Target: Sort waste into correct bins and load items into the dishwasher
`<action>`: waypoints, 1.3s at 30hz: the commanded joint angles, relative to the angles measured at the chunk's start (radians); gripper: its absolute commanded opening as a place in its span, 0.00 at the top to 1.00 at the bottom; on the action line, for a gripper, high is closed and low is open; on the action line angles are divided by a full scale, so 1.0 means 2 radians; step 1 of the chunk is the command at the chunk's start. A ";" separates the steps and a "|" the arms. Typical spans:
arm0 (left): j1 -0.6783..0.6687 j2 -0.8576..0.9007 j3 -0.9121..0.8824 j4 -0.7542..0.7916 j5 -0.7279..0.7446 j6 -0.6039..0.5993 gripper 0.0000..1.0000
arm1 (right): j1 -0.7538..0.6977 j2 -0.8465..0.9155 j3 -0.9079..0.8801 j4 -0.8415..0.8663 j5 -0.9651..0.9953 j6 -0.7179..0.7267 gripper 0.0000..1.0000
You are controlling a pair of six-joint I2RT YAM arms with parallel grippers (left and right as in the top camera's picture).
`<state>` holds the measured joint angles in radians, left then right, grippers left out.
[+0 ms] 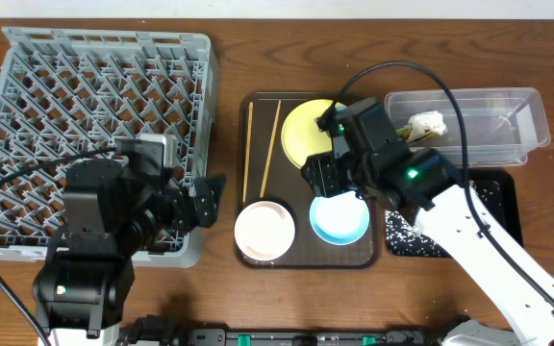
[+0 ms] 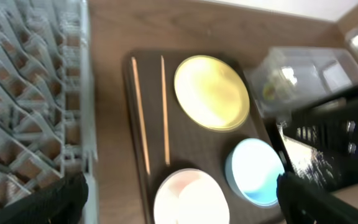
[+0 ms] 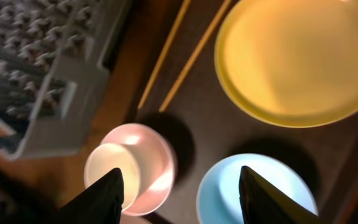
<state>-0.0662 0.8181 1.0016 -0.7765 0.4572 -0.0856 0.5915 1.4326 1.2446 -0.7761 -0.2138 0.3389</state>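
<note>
While left claw and right claw apart, empty: yellow plate round, glossy, shallow-rimmed.

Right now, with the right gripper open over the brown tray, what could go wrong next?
1. The right gripper hangs over the closely set yellow plate and light blue bowl; lowering might knock one into the other.
2. The chopsticks lie flat on the brown tray, so a pinch may slip.
3. The left gripper sits at the dish rack edge beside the tray; the arms might clash.
</note>
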 commanded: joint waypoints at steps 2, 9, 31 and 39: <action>0.001 -0.002 0.010 -0.008 0.035 -0.003 0.02 | 0.004 0.006 0.004 -0.019 -0.047 -0.016 0.44; 0.001 -0.003 0.010 -0.053 0.020 -0.001 0.02 | 0.038 0.036 -0.002 -0.037 -0.105 -0.047 0.58; 0.071 -0.002 0.028 -0.105 0.044 -0.057 0.02 | 0.085 0.166 0.000 -0.006 -0.077 -0.024 0.99; 0.156 0.002 0.028 -0.047 0.309 -0.056 0.02 | -0.018 0.066 0.002 -0.003 -0.189 -0.075 0.99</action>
<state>0.2073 0.8181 1.0321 -0.9012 0.7700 -0.1894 0.6373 1.6787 1.2415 -0.7918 -0.4389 0.2619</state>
